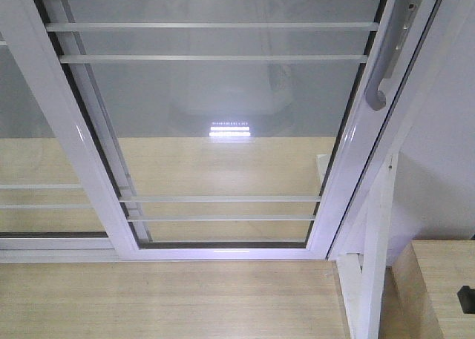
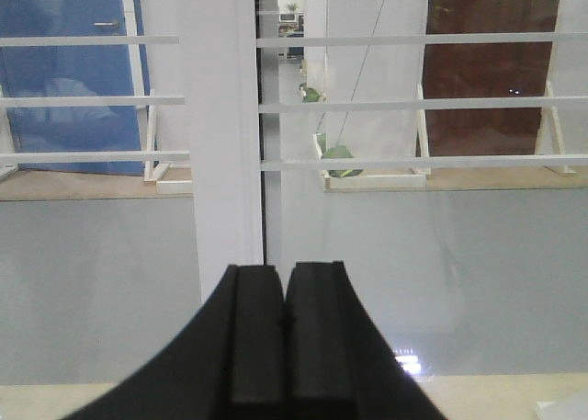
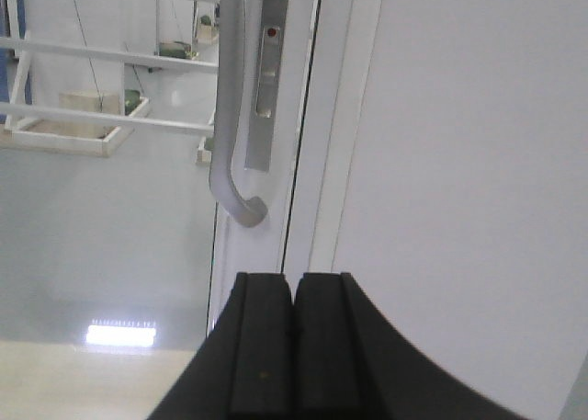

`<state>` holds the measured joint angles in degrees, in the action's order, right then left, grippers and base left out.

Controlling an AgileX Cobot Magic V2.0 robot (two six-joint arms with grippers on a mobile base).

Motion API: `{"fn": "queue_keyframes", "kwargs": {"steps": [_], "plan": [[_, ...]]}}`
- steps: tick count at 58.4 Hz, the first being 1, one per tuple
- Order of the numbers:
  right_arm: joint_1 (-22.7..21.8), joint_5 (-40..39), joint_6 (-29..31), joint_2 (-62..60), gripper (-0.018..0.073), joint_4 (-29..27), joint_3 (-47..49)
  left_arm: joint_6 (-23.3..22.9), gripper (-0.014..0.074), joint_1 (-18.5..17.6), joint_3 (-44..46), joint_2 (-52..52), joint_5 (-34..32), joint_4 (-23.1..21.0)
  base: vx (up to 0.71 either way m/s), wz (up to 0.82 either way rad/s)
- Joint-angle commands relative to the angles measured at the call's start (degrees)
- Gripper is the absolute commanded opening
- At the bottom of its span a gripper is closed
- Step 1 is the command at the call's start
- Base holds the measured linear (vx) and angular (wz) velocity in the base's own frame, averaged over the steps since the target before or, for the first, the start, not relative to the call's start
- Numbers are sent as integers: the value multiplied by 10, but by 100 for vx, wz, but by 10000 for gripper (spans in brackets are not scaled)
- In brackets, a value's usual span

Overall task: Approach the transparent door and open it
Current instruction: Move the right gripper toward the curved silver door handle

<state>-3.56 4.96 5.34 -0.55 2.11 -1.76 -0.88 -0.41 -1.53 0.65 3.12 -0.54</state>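
- The glass door [image 1: 223,101] fills the front view, with its grey handle [image 1: 384,64] on the right stile, upper right.
- The right gripper [image 3: 294,287] has its fingers pressed together, holding nothing, and points at the handle's hooked end (apart from it).
- The left gripper [image 2: 285,278], likewise closed and empty, faces a white frame post [image 2: 225,144] between barred panes.

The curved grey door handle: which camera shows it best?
The right wrist view: the handle is close and large, hooked end clear. The front view shows the handle small, top right. The left wrist view misses it.
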Motion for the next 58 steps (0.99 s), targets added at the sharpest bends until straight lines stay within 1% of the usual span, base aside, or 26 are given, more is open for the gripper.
{"fn": "queue_keyframes", "kwargs": {"steps": [1, 6, 12, 14, 17, 22, 24, 28, 33, 38, 45, 50, 58], "plan": [[-2, -77, -5, -4, -8, -9, -7, -6, -6, -2, -18, 2, -50, -5, 0, 0], [-2, -83, -19, -4, -6, -21, -1, -8, -6, -2, -12, 2, -50, -5, 0, 0], [-2, -77, -45, -4, -5, -48, 35, -8, -6, -2, 6, 2, -54, -5, 0, 0], [-2, -60, -48, -4, -5, -55, 58, -8, -6, -2, 18, 2, -53, -5, 0, 0], [-2, -10, -48, -4, -5, -63, 104, -8, -6, -2, 45, 2, -48, -5, 0, 0], [-2, 76, -21, -2, -5, -64, 173, -8, -6, -2, 102, -1, -31, -5, 0, 0], [-2, 98, -12, 1, -5, -68, 198, -8, -6, -2, 121, -7, -20, -5, 0, 0], [-2, 117, 1, 15, -5, -78, 240, -8, -6, -2, 172, -31, 17, -5, 0, 0], [-2, 115, 14, 47, -5, -92, 279, -8, -6, -2, 228, -78, 57, -5, 0, 0], [-2, 116, 40, 88, -3, -98, 302, -8, -6, -2, 274, -134, 63, -5, 0, 0], [-2, 97, 80, 173, -1, -114, 315, -7, -6, -2, 316, -219, 51, -5, 0, 0], [-2, 54, 115, 240, -1, -135, 315, -8, -6, -8, 322, -271, 25, -6, 0, 0], [-2, -19, 132, 319, 7, -152, 315, -8, -3, -8, 322, -332, 1, -6, 0, 0]]}}
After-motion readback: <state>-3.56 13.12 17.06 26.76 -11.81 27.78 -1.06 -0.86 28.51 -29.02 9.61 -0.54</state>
